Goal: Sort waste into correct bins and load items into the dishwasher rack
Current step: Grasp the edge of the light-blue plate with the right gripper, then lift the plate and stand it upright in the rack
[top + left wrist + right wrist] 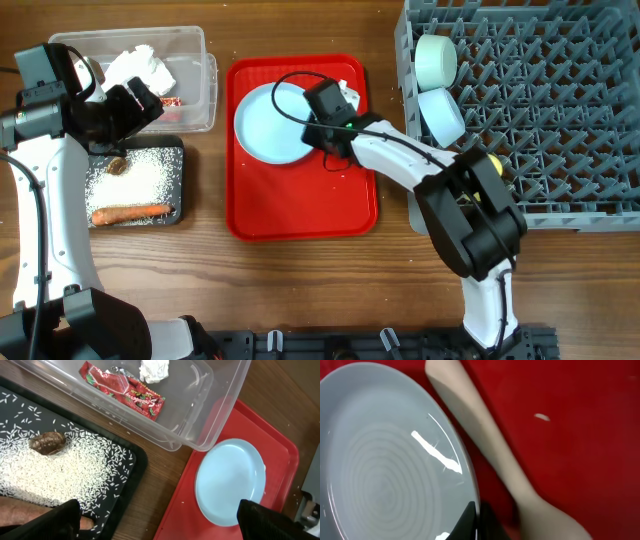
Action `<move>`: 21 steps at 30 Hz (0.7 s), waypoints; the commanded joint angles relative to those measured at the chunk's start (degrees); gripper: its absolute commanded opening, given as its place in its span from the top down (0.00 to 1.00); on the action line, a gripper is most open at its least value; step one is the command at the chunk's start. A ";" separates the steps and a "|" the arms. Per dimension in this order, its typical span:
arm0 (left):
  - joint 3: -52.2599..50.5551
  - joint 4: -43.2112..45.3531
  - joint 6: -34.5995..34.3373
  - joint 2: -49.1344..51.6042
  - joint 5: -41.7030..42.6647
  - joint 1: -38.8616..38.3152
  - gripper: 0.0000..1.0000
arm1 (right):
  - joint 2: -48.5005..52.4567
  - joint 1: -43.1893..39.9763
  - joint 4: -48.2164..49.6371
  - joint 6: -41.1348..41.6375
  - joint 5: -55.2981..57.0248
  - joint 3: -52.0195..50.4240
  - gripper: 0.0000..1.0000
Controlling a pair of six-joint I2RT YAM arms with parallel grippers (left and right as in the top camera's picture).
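**A:** What is hidden or hard to read?

**B:** The right gripper (476,522) shows only as dark fingertips at 6 o'clock in its wrist view, right at the rim of the light blue plate (268,122). It has closed on that rim. The white plastic spoon (490,445) is blurred and cut off at the bottom edge. In the rack, the small yellow cup (493,163) is mostly covered by the right arm.

**A:** And the left gripper (160,517)?

**B:** Its fingers are spread wide with nothing between them, above the tub and black tray.

**A:** What is in the containers?

**B:**
- **Clear plastic tub (195,45), at 10 o'clock on the table:** the crumpled white tissue (140,68) and the small red wrapper (125,390).
- **Black tray (135,465), just beside the tub:** scattered white rice grains (75,475), the small brown food lump (47,442) and the orange sausage-like stick (130,212).
- **Red tray (300,210), at the centre:** the plate, with the spoon lying just beside its rim.
- **Dishwasher rack (560,100), at 2 o'clock:** 2 bowls on edge at its left side, the pale green bowl (436,58) and the light blue bowl (442,115).
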 commanded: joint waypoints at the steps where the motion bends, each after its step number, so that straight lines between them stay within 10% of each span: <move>1: 0.09 0.15 -0.50 -0.04 -0.33 0.26 0.00 | -7.19 -0.13 -4.33 -9.64 0.94 -0.90 0.96; 10: 0.11 0.13 -0.50 -0.04 -0.33 0.26 0.00 | -22.99 -0.13 -8.59 -23.61 6.05 -0.90 0.96; 21: 0.11 0.13 -0.50 -0.04 -0.33 0.26 0.00 | -40.52 -0.66 -13.05 -32.37 65.99 -0.92 0.96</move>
